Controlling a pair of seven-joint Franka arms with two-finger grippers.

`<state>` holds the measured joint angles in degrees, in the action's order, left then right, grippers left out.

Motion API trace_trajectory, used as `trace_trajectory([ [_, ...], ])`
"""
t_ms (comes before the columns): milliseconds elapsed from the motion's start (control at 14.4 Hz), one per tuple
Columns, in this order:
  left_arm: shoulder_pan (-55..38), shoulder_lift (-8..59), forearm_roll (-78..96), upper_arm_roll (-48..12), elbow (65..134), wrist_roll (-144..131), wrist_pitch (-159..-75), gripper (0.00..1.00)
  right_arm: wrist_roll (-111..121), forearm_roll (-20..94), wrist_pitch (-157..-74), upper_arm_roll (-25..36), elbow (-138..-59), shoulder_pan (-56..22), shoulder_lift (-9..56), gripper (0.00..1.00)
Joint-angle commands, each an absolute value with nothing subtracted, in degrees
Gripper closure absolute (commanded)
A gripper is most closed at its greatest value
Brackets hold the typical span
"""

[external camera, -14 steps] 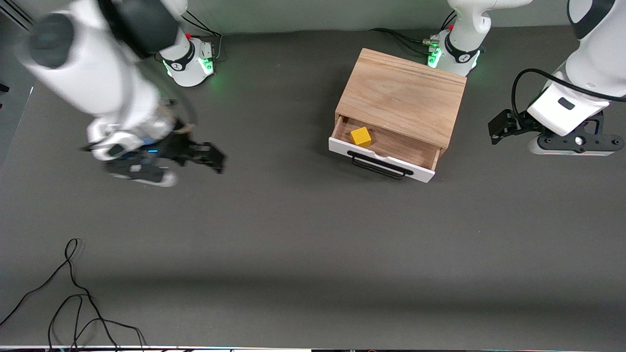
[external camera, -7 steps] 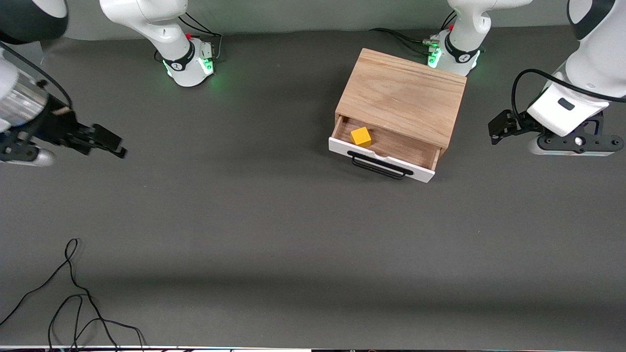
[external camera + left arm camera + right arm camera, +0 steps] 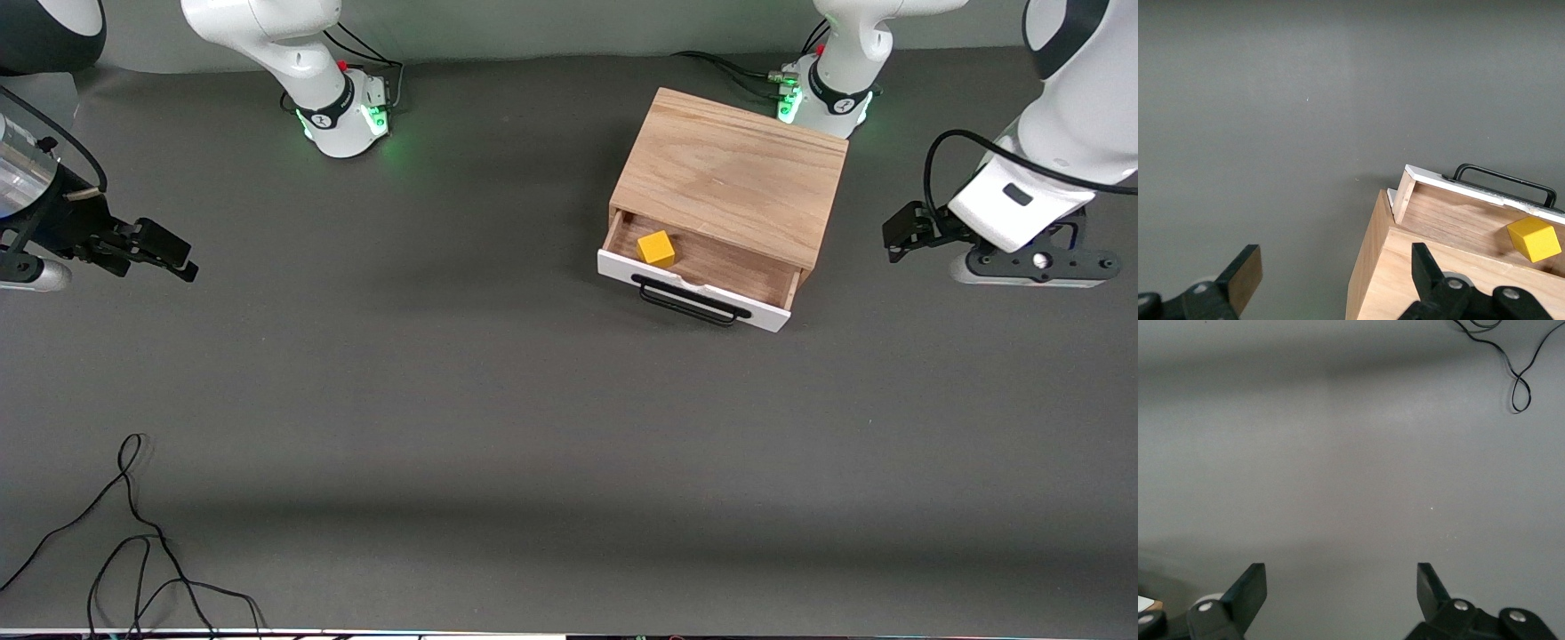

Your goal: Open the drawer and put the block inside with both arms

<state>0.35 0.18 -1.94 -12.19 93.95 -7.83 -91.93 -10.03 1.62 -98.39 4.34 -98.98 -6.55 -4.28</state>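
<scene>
Pretty clearly a robotics lab: two white arms bolted down on green-lit bases, a plain dark grey desk, and loose black cables trailing along one edge.

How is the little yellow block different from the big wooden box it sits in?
The block is bright yellow; the cabinet is pale wood with visible grain. The block is a tiny cube, while the cabinet is a wide, flat box many times bigger. The block lies inside the open drawer; the cabinet stands on the table. Both have square corners.
</scene>
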Motion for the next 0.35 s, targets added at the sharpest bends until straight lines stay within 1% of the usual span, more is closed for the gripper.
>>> trace_trajectory([
  [0, -0.4, 0.6, -2.9, -12.1, 92.8, -7.6, -90.6, 0.00, -5.7, 1.0, -98.4, 4.7, -98.3, -6.8, -3.8, 0.00],
  [139, -0.3, 0.6, -2.9, -12.1, 92.9, -7.6, -90.6, 0.00, -4.9, 1.0, -97.9, 4.7, -98.3, -6.8, -3.7, 0.00],
  [278, 0.0, 0.6, -2.8, -12.1, 92.8, -7.6, -90.5, 0.01, -4.5, 1.0, -95.6, 4.7, -98.1, -6.8, -3.5, 0.00],
])
